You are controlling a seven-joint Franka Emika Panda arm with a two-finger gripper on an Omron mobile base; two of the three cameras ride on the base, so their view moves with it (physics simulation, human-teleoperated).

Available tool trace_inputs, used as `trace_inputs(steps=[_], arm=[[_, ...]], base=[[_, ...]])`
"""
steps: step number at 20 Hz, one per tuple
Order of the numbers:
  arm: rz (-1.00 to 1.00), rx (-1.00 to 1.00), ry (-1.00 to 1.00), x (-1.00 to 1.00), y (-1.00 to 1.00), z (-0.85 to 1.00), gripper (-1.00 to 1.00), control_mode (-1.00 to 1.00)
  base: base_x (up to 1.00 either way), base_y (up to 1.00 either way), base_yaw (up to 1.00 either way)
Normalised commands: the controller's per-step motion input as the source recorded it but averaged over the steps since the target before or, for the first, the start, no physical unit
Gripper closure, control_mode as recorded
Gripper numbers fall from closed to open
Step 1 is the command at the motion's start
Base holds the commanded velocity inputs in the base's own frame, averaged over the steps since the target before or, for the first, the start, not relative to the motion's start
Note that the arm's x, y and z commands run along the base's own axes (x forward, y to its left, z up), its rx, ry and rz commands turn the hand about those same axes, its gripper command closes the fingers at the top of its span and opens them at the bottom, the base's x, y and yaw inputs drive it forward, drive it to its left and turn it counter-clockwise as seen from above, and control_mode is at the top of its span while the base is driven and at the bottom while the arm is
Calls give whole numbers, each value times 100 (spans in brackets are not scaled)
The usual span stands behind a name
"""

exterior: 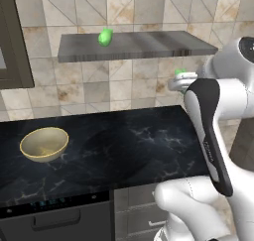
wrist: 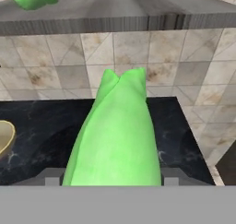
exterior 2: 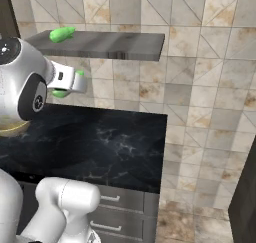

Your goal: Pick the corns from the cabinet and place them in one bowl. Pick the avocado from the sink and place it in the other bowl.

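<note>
While one corn [exterior: 105,37] lies on the cabinet [exterior: 149,45], toward the slab's left end and near its front edge, the second corn [wrist: 115,140] is pinched in the hand [wrist: 113,179]. Seen from the hand view, that held corn stands lengthwise between the two fingertips [wrist: 50,176], its notched tip pointing away toward the tiled wall [wrist: 184,66], and the fingers press against its sides at the base. From the left base view, a small part of the held corn [exterior: 180,72] shows above the hand [exterior: 182,82], which sits below the cabinet's right portion and above the back of the desk [exterior: 124,150]. From the right base view, the hand [exterior 2: 72,84] is below the slab's left part, with green showing above and below it.

One bowl [exterior: 44,144], pale yellow-tan, stands upright on the dark marbled desk toward its left side, well apart from the hand. Its rim [wrist: 5,138] appears at the left edge of the hand view, and a sliver of it [exterior 2: 11,128] shows behind the arm in the right base view. Nothing can be seen inside the bowl from the left base view.

Drawer fronts [exterior 2: 125,207] sit under the desk's right end, and a dark appliance front [exterior: 54,217] sits under its left part.
</note>
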Motion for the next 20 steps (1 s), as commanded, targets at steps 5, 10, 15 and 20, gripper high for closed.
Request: trace_inputs(steps=[5, 10, 15, 20], arm=[[0, 0, 8, -28, -8, -33, 100, -100], [0, 0, 0, -1, 0, -8, 100, -100], [0, 0, 0, -1, 5, 0, 100, 100], [0, 0, 0, 0, 0, 0, 100, 100]], base=[[0, 0, 0], [0, 0, 0], [-1, 4, 0], [-3, 50, 0]])
